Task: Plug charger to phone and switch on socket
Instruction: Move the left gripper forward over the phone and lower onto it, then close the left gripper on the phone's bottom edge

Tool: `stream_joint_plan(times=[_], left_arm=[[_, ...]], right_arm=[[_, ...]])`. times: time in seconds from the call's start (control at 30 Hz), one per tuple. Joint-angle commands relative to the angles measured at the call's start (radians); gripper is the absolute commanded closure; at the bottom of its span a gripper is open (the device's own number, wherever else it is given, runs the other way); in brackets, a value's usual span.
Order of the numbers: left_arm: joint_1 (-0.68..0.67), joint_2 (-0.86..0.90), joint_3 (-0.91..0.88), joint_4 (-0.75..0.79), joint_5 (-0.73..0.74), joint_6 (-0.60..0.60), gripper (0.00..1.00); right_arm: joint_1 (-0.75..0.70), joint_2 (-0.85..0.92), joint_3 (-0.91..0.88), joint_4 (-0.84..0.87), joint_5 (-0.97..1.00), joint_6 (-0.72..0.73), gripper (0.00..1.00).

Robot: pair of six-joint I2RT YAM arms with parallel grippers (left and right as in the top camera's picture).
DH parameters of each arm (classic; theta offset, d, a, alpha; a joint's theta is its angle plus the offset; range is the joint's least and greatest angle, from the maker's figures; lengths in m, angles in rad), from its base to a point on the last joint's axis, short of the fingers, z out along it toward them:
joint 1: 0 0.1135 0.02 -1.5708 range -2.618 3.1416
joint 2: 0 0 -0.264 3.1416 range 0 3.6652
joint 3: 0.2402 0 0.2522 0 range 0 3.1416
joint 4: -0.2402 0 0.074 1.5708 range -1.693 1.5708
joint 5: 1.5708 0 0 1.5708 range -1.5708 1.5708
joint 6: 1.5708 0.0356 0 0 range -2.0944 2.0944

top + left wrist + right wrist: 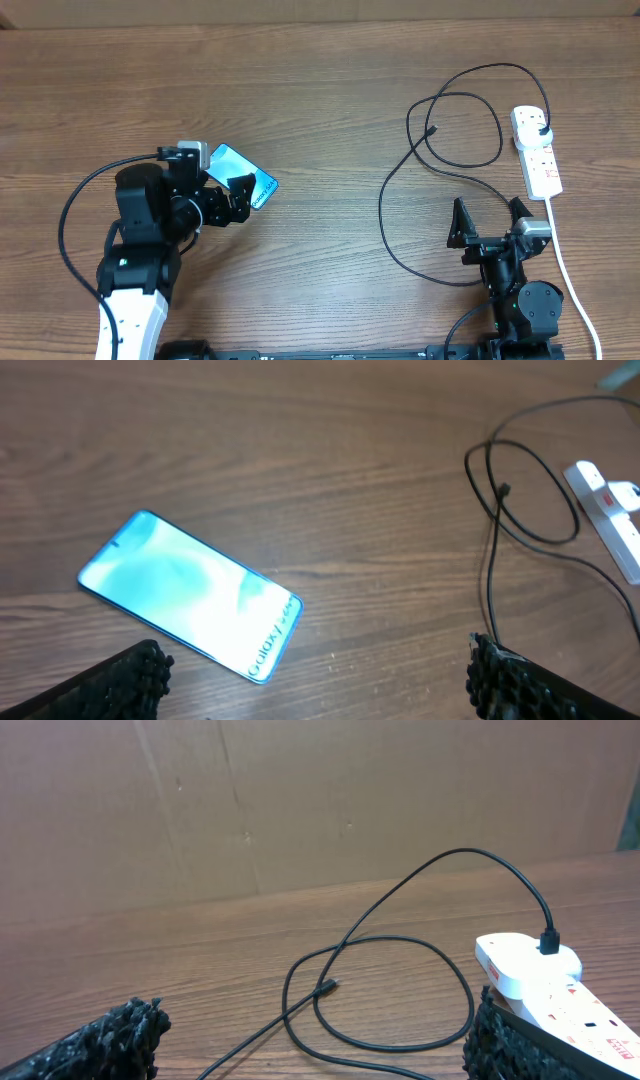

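Black charger (541, 129) in white socket (541, 166)

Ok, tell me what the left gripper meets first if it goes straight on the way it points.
Most likely the bare table top beyond the phone: the phone lies on the table just ahead of the open left gripper, slightly left of its centre line. Height above it is unclear.
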Motion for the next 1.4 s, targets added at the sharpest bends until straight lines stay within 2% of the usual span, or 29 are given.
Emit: stream_joint_plan(times=[0.0,0.33,0.67,0.97,1.07,1.37], left_arm=[[0.005,0.036,0.021,0.004,0.057,-0.007,0.00],[0.005,0.049,0.021,0.007,0.034,-0.011,0.00],[0.005,0.049,0.052,-0.028,-0.099,-0.115,0.00],[0.005,0.080,0.297,-0.280,-0.338,-0.166,0.00],[0.005,0.134,0.409,-0.370,-0.420,-0.227,0.00],[0.005,0.299,0.628,-0.555,-0.426,-0.344,0.00]], right_arm=[[0.008,-0.009,-0.011,0.005,-0.005,-0.004,0.00],[0.008,-0.009,-0.011,0.005,-0.005,-0.004,0.00],[0.009,-0.009,-0.011,0.005,-0.005,-0.004,0.00],[0.008,-0.009,-0.011,0.005,-0.005,-0.004,0.00],[0.008,-0.009,-0.011,0.005,-0.005,-0.004,0.00],[0.008,-0.009,-0.011,0.005,-0.005,-0.004,0.00]])
